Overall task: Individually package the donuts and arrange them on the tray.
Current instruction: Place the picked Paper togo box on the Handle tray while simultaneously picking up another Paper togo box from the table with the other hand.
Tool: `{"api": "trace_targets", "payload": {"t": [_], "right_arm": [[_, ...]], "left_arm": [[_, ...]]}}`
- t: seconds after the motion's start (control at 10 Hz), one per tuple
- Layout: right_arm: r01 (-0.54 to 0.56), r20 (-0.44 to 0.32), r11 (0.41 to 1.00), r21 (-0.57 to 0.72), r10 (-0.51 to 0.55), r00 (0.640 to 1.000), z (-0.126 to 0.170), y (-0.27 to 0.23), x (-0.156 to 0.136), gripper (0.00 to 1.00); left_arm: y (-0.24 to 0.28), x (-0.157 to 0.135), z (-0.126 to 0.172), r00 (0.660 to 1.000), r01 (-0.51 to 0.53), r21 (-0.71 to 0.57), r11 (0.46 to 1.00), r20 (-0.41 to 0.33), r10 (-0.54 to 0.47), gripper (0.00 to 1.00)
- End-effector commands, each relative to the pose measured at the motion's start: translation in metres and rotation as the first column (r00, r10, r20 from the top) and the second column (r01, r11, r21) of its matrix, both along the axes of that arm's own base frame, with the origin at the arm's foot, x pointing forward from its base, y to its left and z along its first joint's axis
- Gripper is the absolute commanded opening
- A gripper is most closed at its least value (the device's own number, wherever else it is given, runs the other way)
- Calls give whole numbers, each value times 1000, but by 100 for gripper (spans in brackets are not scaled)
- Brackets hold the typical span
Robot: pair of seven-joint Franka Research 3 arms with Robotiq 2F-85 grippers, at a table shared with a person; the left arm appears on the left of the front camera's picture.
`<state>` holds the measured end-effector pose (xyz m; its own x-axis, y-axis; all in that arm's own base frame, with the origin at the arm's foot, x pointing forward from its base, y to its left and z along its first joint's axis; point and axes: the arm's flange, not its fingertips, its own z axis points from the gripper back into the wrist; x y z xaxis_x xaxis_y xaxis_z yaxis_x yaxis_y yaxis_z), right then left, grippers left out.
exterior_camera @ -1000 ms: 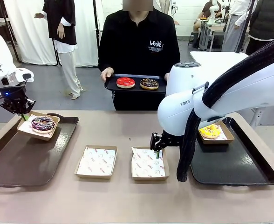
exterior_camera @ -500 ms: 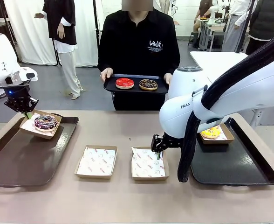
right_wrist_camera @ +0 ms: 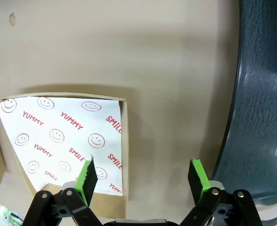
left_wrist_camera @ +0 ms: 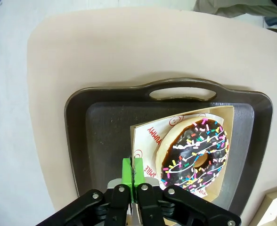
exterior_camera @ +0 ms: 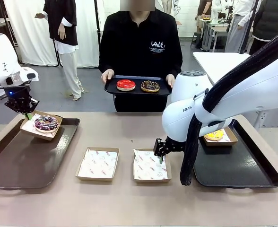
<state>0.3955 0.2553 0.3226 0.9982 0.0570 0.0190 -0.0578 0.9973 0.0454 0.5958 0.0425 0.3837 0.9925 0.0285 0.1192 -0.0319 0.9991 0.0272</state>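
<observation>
Our left hand (left_wrist_camera: pixel 134 165) clamps box (left_wrist_camera: pixel 145 136) rim, donut (left_wrist_camera: pixel 181 155) inside, over tray's (left_wrist_camera: pixel 105 132) far end. Our right hand (right_wrist_camera: pixel 143 176) wide, just left of right-hand tray, above empty box (right_wrist_camera: pixel 58 136).

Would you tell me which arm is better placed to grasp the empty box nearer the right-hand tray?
Right: the right gripper hangs open at the edge of that empty box, while the left gripper is shut on the donut box over the left tray.
</observation>
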Motion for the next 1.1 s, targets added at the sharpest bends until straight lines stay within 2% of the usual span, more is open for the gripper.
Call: {"api": "trace_targets", "payload": {"t": [0.0, 0.5, 0.6, 0.7, 0.8, 0.9, 1.0], "right_arm": [[-9, -1, 999, 34, 9, 1000, -5, -1, -3, 100], [-10, -3, 999, 36, 10, 1000, -6, -1, -3, 100], [-18, 0, 999, 37, 18, 1000, -6, -1, -3, 57], [-20, -3, 999, 37, 20, 1000, -6, -1, -3, 43], [-16, -7, 999, 39, 16, 1000, -7, -1, -3, 0], [-12, -10, 999, 39, 13, 1000, -7, -1, -3, 0], [-10, -13, 999, 40, 10, 1000, -7, -1, -2, 0]], "left_arm": [[1, 6, -2, 1000, 22, 24, 999, 3, -22, 1], [-2, 8, -11, 1000, 28, 43, 999, -14, -28, 1], [-1, 9, -11, 999, 32, 41, 999, -18, -31, 22], [-2, 8, -11, 999, 35, 40, 999, -17, -34, 57], [-2, 8, -11, 999, 35, 37, 999, -17, -35, 79], [-2, 7, -10, 999, 36, 34, 999, -15, -35, 100], [-1, 7, -10, 999, 37, 32, 999, -14, -36, 100]]}}
